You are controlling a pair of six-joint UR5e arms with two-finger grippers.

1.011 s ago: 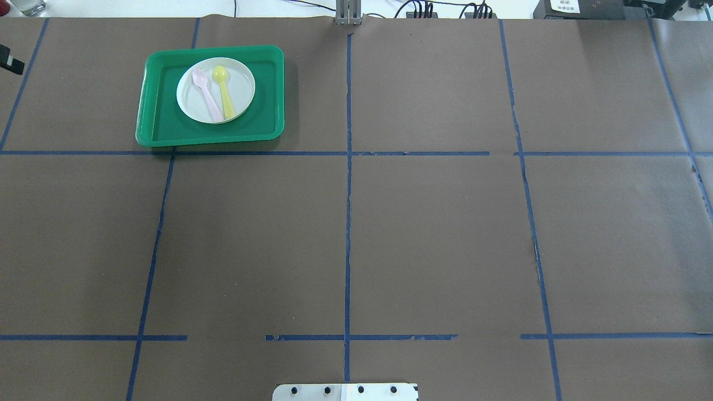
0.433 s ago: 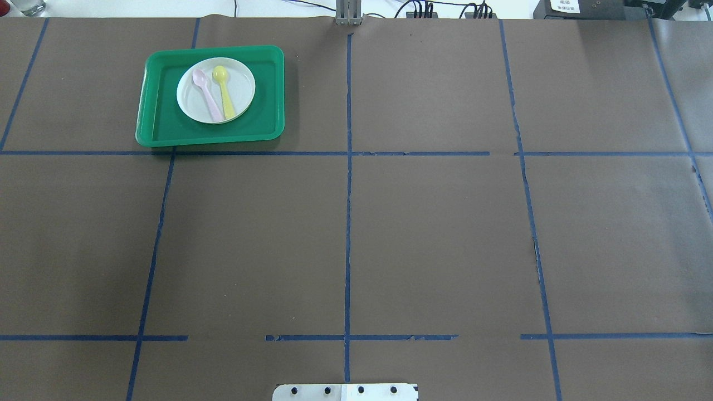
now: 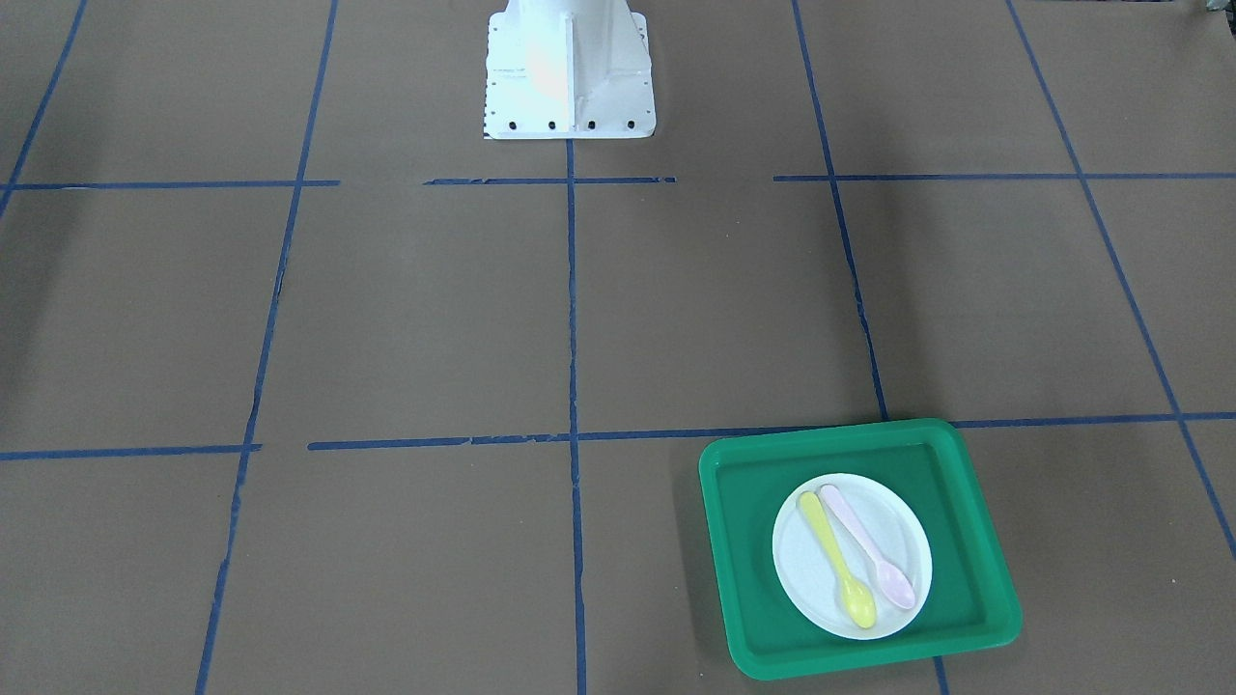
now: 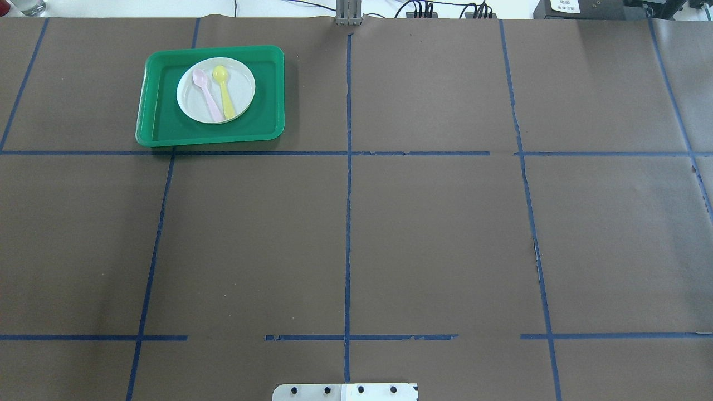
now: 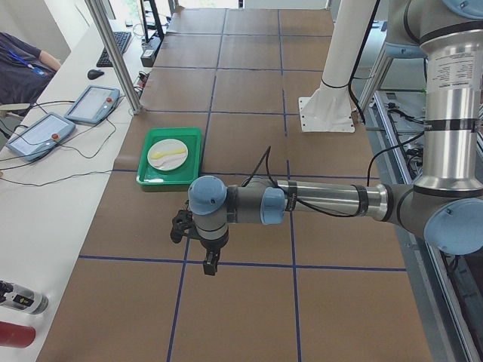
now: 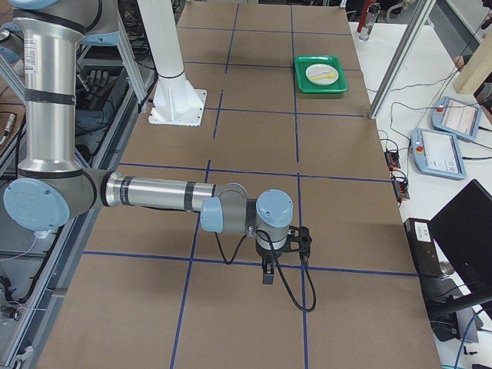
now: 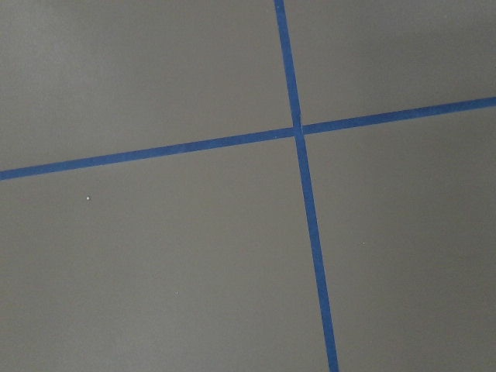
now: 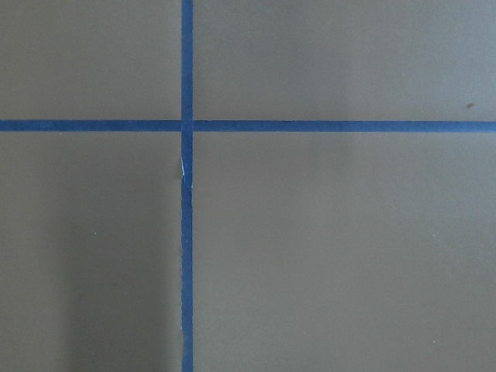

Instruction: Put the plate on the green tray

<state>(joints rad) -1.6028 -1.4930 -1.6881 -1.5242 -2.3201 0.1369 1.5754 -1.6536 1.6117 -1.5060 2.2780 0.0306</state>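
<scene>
The small white plate (image 4: 243,89) lies inside the green tray (image 4: 161,129) at the far left of the table, and a pink and a yellow spoon lie on it. Plate (image 3: 800,579) and tray (image 3: 744,502) also show in the front view. My left gripper (image 5: 210,264) hangs over bare table well away from the tray (image 5: 147,179). My right gripper (image 6: 267,275) hangs over bare table, far from the tray (image 6: 301,77). Both grippers show only in the side views, so I cannot tell whether they are open or shut. Both wrist views show only brown paper and blue tape.
The table is covered in brown paper with a blue tape grid. The robot's white base (image 3: 568,72) stands at the table's near middle. Tablets (image 5: 45,132) and cables lie on the white bench beyond the far edge, where a metal post (image 5: 113,56) stands.
A black part of my left arm at the overhead view's left edge a second ago has moved out of that view. The plate, spoons and tray have not moved.
</scene>
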